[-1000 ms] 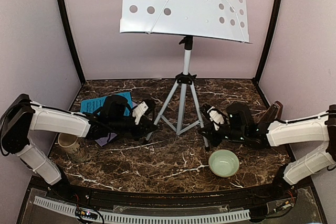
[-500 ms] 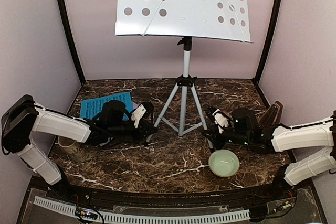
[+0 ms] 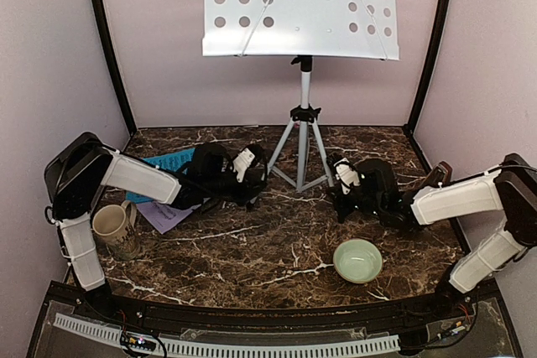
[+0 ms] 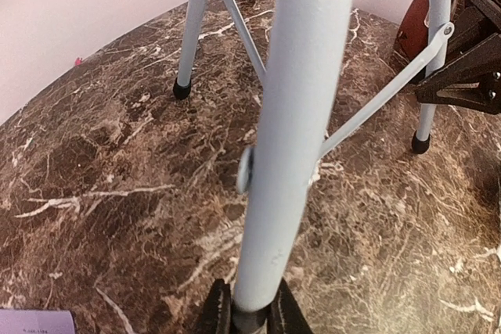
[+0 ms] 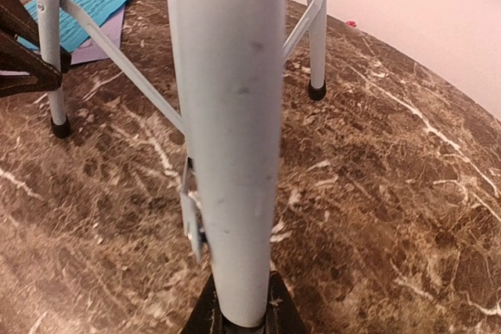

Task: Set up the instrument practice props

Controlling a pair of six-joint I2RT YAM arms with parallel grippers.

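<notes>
Silver-white tripod music stand point(image 3: 304, 90) upright at 12 o'clock above the brown marbled table point(image 3: 252, 249), perforated desk point(image 3: 319, 39) raised high before the back wall. Left jaws nearly closed, pinching the stand's 9 o'clock leg point(image 4: 290, 138) low down, close above the foot. Right jaws just as narrow, clamped low on the 3 o'clock leg point(image 5: 227, 138). Third leg point(image 4: 196, 21) free, foot off the table. Left arm point(image 3: 143, 178) reaching in from 8 o'clock and right arm point(image 3: 453, 197) from 4 o'clock, both low over the marble. Blue music sheet point(image 3: 172, 159) flat at 10 o'clock, partly hidden by the left arm, lying over an edge of the lilac music sheet point(image 3: 164, 215) at 9 o'clock. Reddish-brown metronome point(image 3: 438, 175) at 3 o'clock, mostly hidden behind the right arm. Beige mug point(image 3: 111, 225) at 8 o'clock, just beside the left arm. Pale green bowl point(image 3: 358, 260) at 5 o'clock, near the right arm but apart from it.
</notes>
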